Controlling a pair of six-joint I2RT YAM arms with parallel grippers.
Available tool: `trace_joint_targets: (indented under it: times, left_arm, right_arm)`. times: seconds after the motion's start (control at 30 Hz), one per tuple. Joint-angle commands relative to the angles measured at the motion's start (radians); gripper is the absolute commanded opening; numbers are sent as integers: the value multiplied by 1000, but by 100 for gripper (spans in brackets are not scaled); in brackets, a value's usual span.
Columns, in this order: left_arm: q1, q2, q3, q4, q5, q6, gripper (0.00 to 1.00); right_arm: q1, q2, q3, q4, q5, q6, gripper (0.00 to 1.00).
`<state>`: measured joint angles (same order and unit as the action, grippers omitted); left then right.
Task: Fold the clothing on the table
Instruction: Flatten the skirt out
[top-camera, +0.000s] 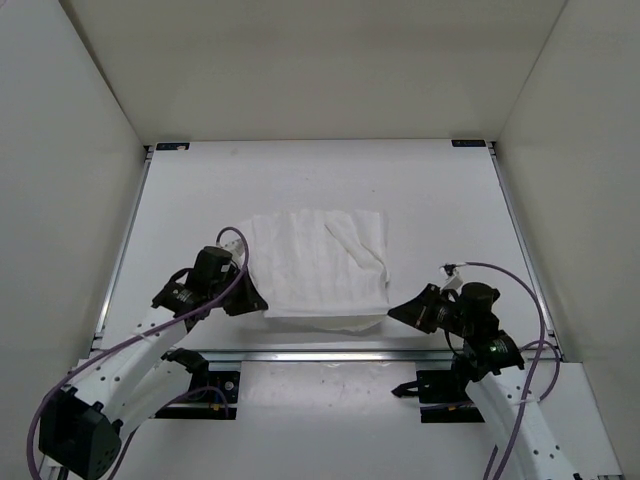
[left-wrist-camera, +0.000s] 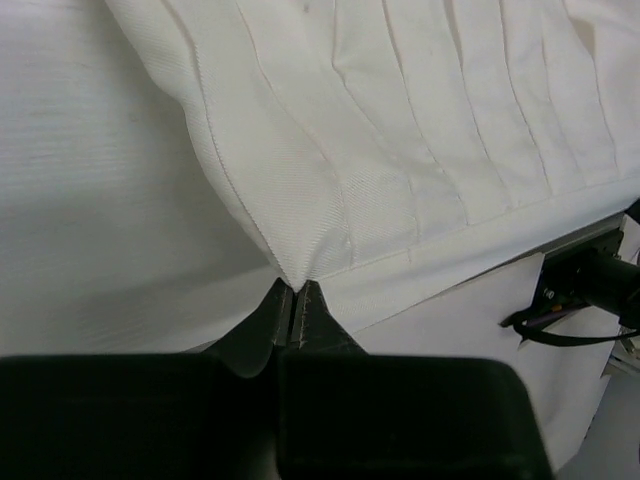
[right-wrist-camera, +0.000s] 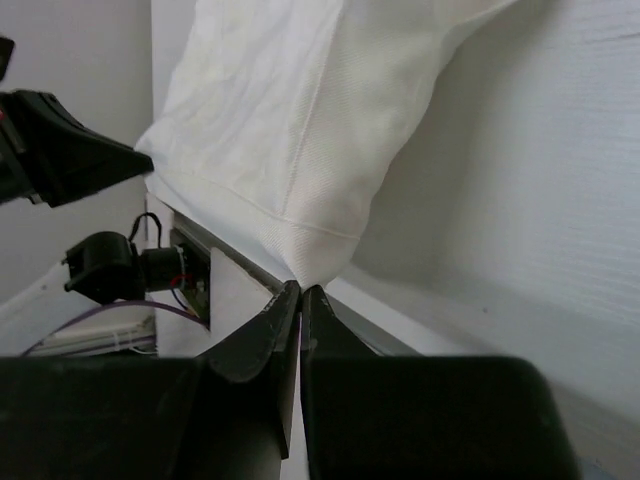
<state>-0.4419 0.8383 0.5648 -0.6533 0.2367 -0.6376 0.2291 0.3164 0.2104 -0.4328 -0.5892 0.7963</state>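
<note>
Though pleated, clothing folded white.

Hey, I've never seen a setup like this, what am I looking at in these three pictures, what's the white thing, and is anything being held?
These are two robot arms fixed at the near edge of a white table. One picture looks down from above; the other two come from small cameras on each wrist, showing that arm's own fingers. The white thing is pleated clothing, lying partly folded on the table. The left gripper is shut on its near left corner, and the right gripper is shut on its near right corner. So each arm pinches one near corner.
</note>
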Motion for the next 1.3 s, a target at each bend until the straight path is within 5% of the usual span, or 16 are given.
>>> trace_joint_targets:
  times: [0.0, 0.1, 0.23, 0.37, 0.4, 0.47, 0.5, 0.6, 0.7, 0.8, 0.87, 1.0, 1.27]
  left_arm:
    - [-3, 37, -20, 12, -48, 15, 0]
    - [8, 180, 125, 40, -46, 68, 0]
    - [26, 446, 513, -48, -57, 185, 0]
    - [49, 776, 1246, -280, -77, 260, 0]
    - [49, 826, 1546, -372, -62, 282, 0]
    - [87, 949, 1904, -410, -60, 227, 0]
    - [107, 899, 1922, -325, -54, 208, 0]
    - [149, 640, 1535, -50, -31, 124, 0]
    - [108, 471, 1187, 58, -100, 151, 0]
    - [85, 356, 902, 55, -79, 171, 0]
    - [63, 268, 676, 69, -82, 176, 0]
    - [-17, 98, 439, 19, -137, 171, 0]
    - [-40, -157, 118, -178, -96, 124, 0]
  right_arm:
    - [-115, -20, -86, 15, -107, 53, 0]
    - [-97, 113, 11, 83, -50, -17, 0]
    - [-22, 463, 431, 60, 87, -213, 0]
    - [-63, 844, 988, -77, 88, -354, 0]
    - [-83, 892, 1199, -131, 91, -383, 0]
    - [-100, 1051, 1641, -228, 104, -426, 0]
    - [-112, 1116, 1735, -288, 107, -433, 0]
    - [-119, 1127, 1913, -363, 169, -459, 0]
    - [-96, 925, 1510, -228, 206, -502, 0]
    - [-117, 697, 937, -74, 174, -435, 0]
    - [-137, 579, 724, -54, 164, -407, 0]
    - [-110, 341, 407, -79, 141, -359, 0]
    - [79, 55, 176, -179, 114, -181, 0]
